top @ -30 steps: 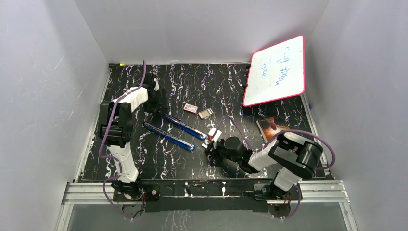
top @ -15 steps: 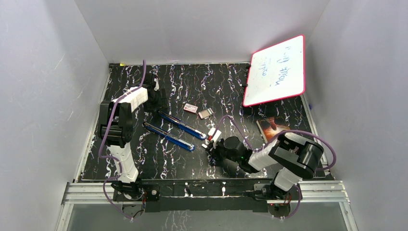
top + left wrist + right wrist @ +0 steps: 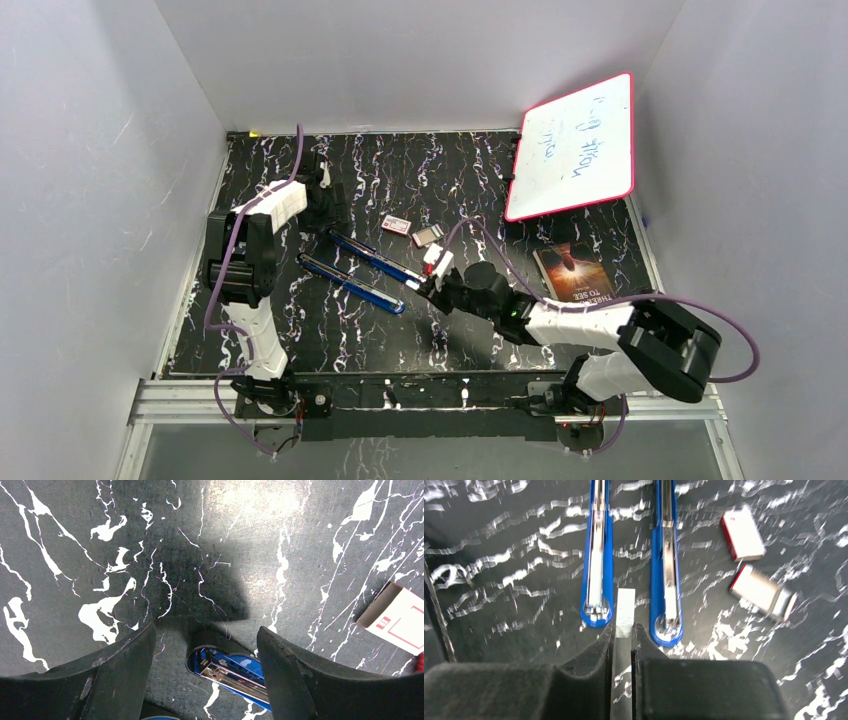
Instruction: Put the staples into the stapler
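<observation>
Black marbled table [image 3: 480, 180]: two open blue staplers [image 3: 352, 285], red-and-white box [image 3: 397, 224], book [image 3: 570, 268] at right.

The two blue staplers are lying flat and wide open, side by side, running from 10 o'clock to 4 o'clock. The silvery staples [image 3: 625, 605] strip is sitting pinched in the right gripper [image 3: 624, 630], pointing to 12 o'clock between the staplers' ends.

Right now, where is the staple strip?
Right wrist view, centre: the staple strip is pinched in the right hand, its tip poking out between the near ends of the two opened blue staplers.
</observation>
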`<state>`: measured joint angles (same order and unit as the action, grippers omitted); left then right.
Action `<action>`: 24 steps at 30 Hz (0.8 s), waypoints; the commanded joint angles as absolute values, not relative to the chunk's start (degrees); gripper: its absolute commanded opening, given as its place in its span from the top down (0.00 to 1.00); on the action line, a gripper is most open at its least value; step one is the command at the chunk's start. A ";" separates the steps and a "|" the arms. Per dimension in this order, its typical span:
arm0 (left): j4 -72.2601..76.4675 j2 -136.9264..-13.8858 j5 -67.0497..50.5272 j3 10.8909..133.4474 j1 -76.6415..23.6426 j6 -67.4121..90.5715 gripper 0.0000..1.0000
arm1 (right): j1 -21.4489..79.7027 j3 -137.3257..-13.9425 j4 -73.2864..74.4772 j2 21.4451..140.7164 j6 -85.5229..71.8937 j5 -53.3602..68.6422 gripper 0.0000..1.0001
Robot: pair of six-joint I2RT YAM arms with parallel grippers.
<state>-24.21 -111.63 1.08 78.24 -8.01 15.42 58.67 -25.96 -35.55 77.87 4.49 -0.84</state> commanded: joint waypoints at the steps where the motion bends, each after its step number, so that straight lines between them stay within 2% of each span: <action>1: -24.65 -107.18 0.87 77.43 -8.26 15.47 0.28 | 58.89 -32.93 -29.66 74.35 6.56 -1.58 0.95; 6: -24.56 -107.06 0.05 77.37 -8.25 15.60 0.28 | 58.31 -41.87 -20.45 79.85 7.37 -2.50 1.00; 11: -24.61 -106.84 1.32 77.26 -8.25 15.08 0.27 | 57.21 -51.80 -11.23 86.67 6.55 -2.76 1.00; 24: -26.52 -108.85 0.35 78.79 -8.23 14.94 0.28 | 51.74 -66.43 0.29 97.74 4.14 3.47 1.00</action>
